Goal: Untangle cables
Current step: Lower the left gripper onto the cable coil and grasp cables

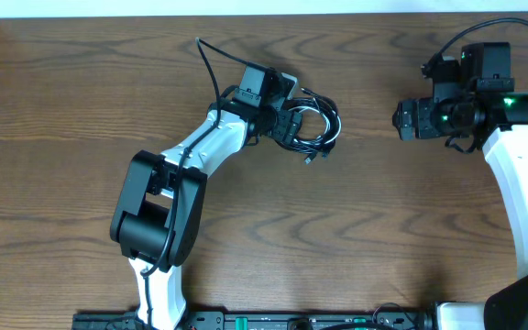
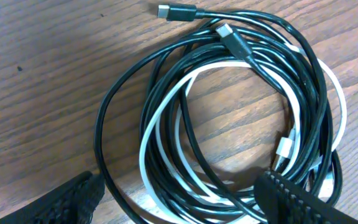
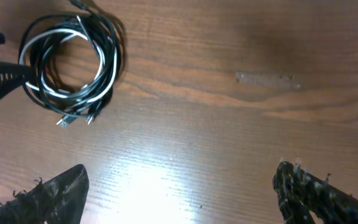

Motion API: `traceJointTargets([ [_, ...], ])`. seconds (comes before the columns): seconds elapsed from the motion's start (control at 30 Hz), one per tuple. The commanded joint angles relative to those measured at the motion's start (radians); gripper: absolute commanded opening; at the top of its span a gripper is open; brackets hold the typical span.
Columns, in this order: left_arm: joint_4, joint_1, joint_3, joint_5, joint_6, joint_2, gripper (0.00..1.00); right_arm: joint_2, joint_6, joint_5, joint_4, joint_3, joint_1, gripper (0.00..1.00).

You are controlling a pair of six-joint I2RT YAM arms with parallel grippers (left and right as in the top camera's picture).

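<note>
The cables (image 1: 317, 124) lie in 1 coil on the table (image 1: 81, 110), toward the far middle, right at the tip of the left claw (image 1: 293, 126). From overhead the coil is a dark tangle with a pale strand in it. The arm's housing hides how the fingers meet it.

The left wrist view shows this. The left claw stands wide. 1 finger (image 2: 73, 199) is just outside the outermost black loop. The other lies over the near right part of the coil, so the coil's near side sits between them, not pinched. Only this view shows the make-up of the coil: several black loops, 1 white cable (image 2: 151, 130) running among them, 2 black plugs (image 2: 176, 11) at the far edge, and a silver plug (image 2: 283, 149) on the right.

The right claw (image 1: 400, 119) is well apart from the coil, to its right, and faces it. Its own view shows its fingers spread wide with only bare table between them. The whole round coil shows at upper left there, with 2 plug ends poking out of its near edge. The left wrist view cuts that part off. The left claw's fingers enter at that view's left edge, beside the coil.
</note>
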Motion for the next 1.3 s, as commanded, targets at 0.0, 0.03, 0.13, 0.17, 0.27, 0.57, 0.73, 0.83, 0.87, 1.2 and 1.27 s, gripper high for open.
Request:
traceJointTargets([
  [0.0, -0.011, 0.002, 0.020, -0.024, 0.008, 0.029, 0.80, -0.005, -0.013, -0.011, -0.011, 0.014, -0.007, 0.91],
  [0.03, -0.011, 0.002, 0.020, -0.024, 0.008, 0.034, 0.78, -0.005, -0.013, -0.011, -0.013, 0.014, -0.007, 0.91],
  [0.13, -0.014, 0.002, 0.020, -0.023, 0.000, 0.044, 0.66, -0.005, -0.013, -0.011, -0.020, 0.014, -0.007, 0.91],
  [0.17, -0.015, 0.002, 0.020, -0.016, 0.001, 0.044, 0.66, -0.005, -0.013, -0.011, -0.021, 0.014, -0.007, 0.91],
  [0.27, -0.014, 0.002, 0.020, -0.016, 0.001, 0.044, 0.65, -0.005, -0.013, -0.011, -0.021, 0.014, -0.007, 0.91],
  [0.57, -0.014, 0.002, 0.020, 0.016, 0.001, 0.044, 0.36, -0.005, -0.013, -0.011, -0.035, 0.014, -0.007, 0.91],
  [0.73, -0.014, 0.002, 0.020, 0.021, 0.000, 0.044, 0.34, -0.005, -0.013, -0.011, -0.044, 0.014, -0.007, 0.91],
  [0.83, -0.014, 0.002, 0.020, 0.021, 0.000, 0.045, 0.34, -0.005, -0.013, -0.011, -0.054, 0.014, -0.007, 0.91],
  [0.87, -0.014, 0.002, 0.020, 0.021, 0.000, 0.045, 0.34, -0.005, -0.013, -0.011, -0.056, 0.014, -0.007, 0.91],
  [1.2, -0.010, 0.002, 0.020, 0.017, 0.000, 0.087, 0.44, -0.005, -0.013, -0.011, -0.062, 0.014, -0.007, 0.91],
  [1.27, -0.010, 0.002, 0.020, 0.017, 0.000, 0.090, 0.37, -0.005, -0.013, -0.011, -0.062, 0.014, -0.007, 0.91],
])
